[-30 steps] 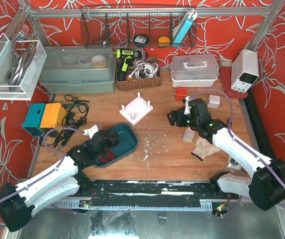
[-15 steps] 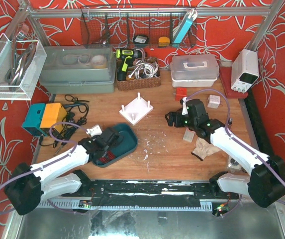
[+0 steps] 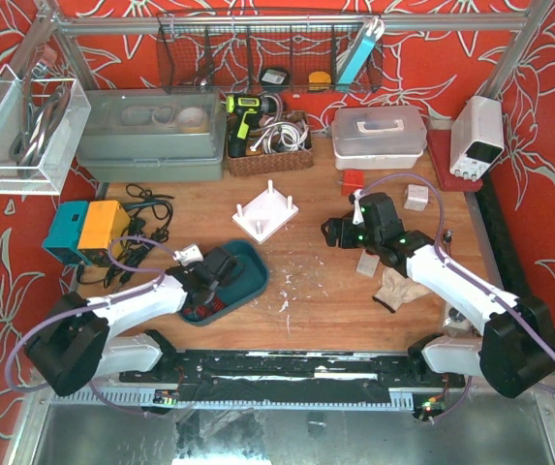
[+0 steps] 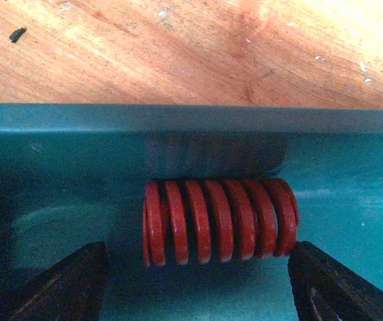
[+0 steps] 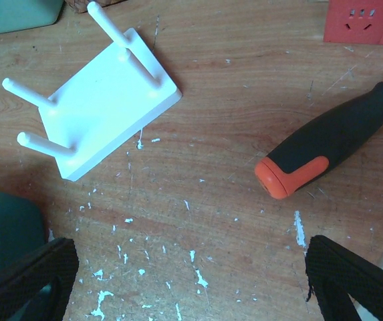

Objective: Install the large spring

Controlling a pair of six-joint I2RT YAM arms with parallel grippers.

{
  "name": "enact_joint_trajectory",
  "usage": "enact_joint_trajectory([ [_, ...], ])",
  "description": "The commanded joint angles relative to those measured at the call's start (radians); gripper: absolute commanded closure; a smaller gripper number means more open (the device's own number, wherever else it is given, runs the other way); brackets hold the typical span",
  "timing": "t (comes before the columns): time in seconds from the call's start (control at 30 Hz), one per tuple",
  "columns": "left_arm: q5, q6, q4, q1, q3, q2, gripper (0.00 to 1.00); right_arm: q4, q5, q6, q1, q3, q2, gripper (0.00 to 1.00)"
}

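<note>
A large red coil spring lies on its side in the teal tray, against the tray's wall. My left gripper is open low in the tray, one finger at each end of the spring, apart from it. In the top view my left gripper is over the tray. The white peg base with several upright pegs stands behind the tray; it also shows in the right wrist view. My right gripper is open and empty above the bare table, right of the base.
A screwdriver's black and orange handle lies right of the peg base. A red socket block lies beyond it. More red parts lie at the tray's near end. Cables and a teal and yellow box are at the left.
My left arm has brought its gripper down into the teal tray around the spring. My right gripper has lowered slightly.
</note>
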Motion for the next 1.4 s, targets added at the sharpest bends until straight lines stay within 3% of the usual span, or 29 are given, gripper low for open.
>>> enact_joint_trajectory([
  [0.0, -0.044, 0.004, 0.041, 0.021, -0.009, 0.04, 0.28, -0.009, 0.008, -0.008, 0.009, 0.004, 0.001, 0.06],
  [0.47, -0.065, 0.054, 0.124, 0.03, 0.001, 0.119, 0.36, -0.017, 0.033, -0.015, 0.01, 0.009, 0.009, 0.07],
  [0.67, -0.06, 0.067, 0.118, 0.03, -0.009, 0.09, 0.7, -0.023, 0.048, -0.023, 0.01, 0.013, 0.015, 0.07],
  [0.73, -0.042, 0.075, 0.115, 0.03, -0.015, 0.064, 0.76, -0.027, 0.049, -0.026, 0.01, 0.014, 0.013, 0.07],
  [0.93, 0.046, 0.147, 0.113, 0.028, -0.034, -0.09, 0.88, -0.023, 0.035, -0.017, 0.011, 0.015, 0.009, 0.07],
  [1.17, 0.171, 0.216, 0.151, 0.025, -0.051, -0.4, 0.95, -0.028, -0.017, 0.02, 0.024, 0.027, -0.026, 0.11],
  [1.37, 0.369, 0.273, 0.373, 0.024, -0.107, -0.552, 0.94, 0.042, -0.078, 0.162, 0.11, 0.026, -0.056, 0.17],
])
